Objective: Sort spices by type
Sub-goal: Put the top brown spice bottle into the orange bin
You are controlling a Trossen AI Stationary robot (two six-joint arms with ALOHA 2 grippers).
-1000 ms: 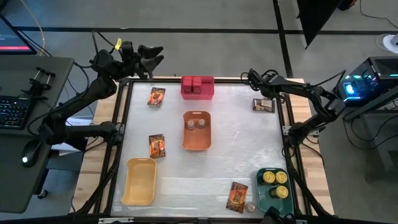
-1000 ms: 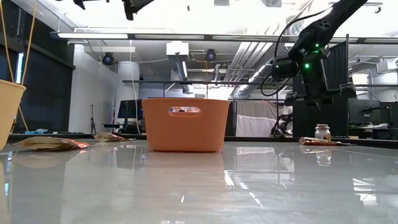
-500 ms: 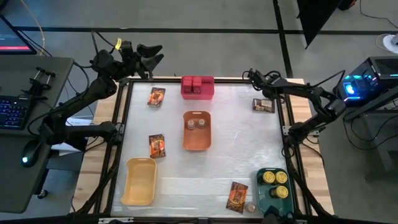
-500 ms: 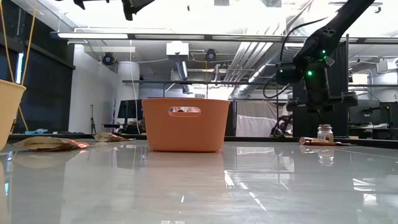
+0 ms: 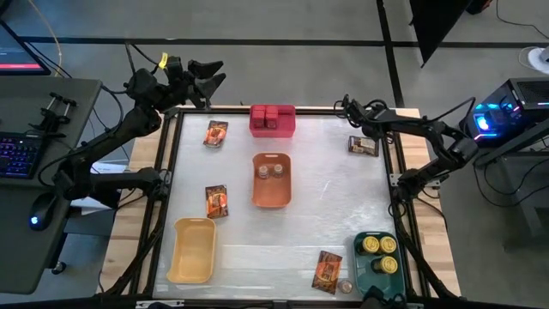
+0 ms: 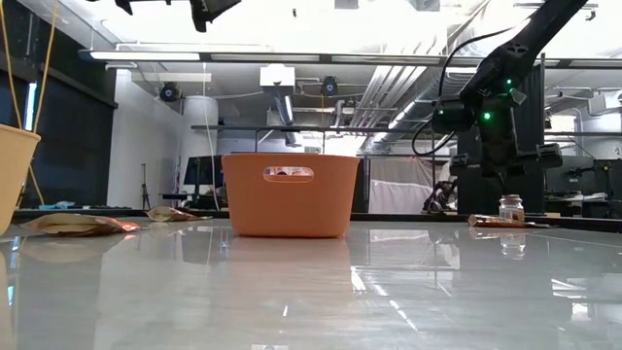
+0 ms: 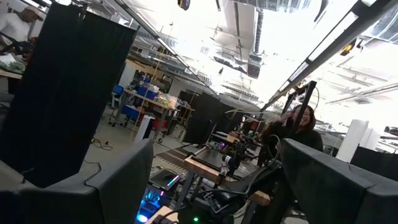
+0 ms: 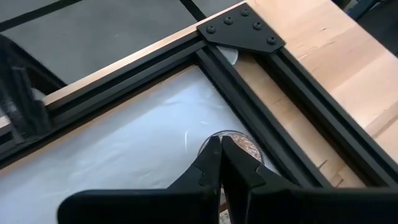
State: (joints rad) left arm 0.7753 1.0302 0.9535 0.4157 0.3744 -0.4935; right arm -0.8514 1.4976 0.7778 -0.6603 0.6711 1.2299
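The table (image 5: 326, 189) carried four bins, with the orange bin (image 5: 272, 180) at its middle as landmark. That bin held two pale-lidded jars (image 5: 271, 170). Beyond it, at the far edge, the red bin (image 5: 272, 120) held red boxes. Toward the near right corner, the green bin (image 5: 377, 254) held yellow-topped tins (image 5: 371, 245). To the near left, the yellow bin (image 5: 192, 250) appeared empty.

Four packets lay loose:
- one far left of the orange bin (image 5: 215, 133);
- one just left of it (image 5: 216, 201);
- one at the far right (image 5: 364, 145);
- one beside the green bin (image 5: 327, 271), with a stray jar (image 5: 346, 286) next to it.

The right pincer (image 8: 219, 163) hung far right of the orange bin, near the far-right packet, fingers pressed together and holding nothing. A jar (image 8: 239, 145) stood directly beneath its tips in the right wrist view. The left pincer (image 5: 208, 80) was raised beyond the table's far left corner, spread wide and empty, waiting.

The step in hand appeared to be collecting the far-right jar. The next move would call for parting the fingers, descending around the jar, closing, and carrying it to the orange bin. The packets presumably belonged in the yellow bin.
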